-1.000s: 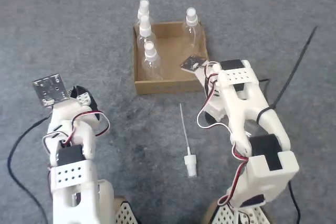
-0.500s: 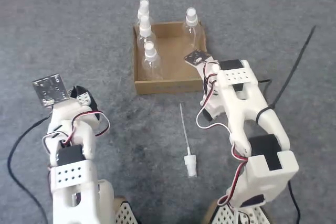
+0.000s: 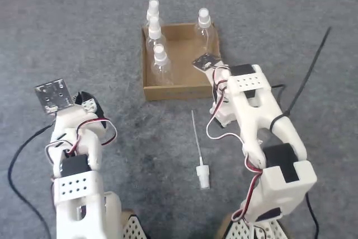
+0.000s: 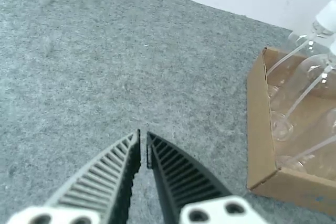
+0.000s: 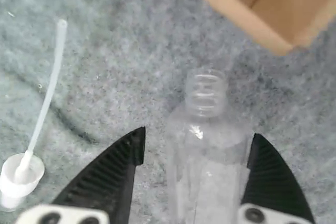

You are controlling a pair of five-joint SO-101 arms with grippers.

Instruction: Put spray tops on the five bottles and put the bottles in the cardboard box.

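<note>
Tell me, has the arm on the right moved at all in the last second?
Yes, slightly. Seen from above, the right arm has shifted a little leftward against the cardboard box, toward the side where the loose spray top lies.

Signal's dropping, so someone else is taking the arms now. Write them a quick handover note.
Left tool: shut, empty, over the carpet.
Right tool: open, astride the uncapped bottle near the cardboard box corner.
Done: four capped bottles stand at the box, at least three inside.
To do: fit the loose spray top lying on the carpet, then box that bottle.
</note>
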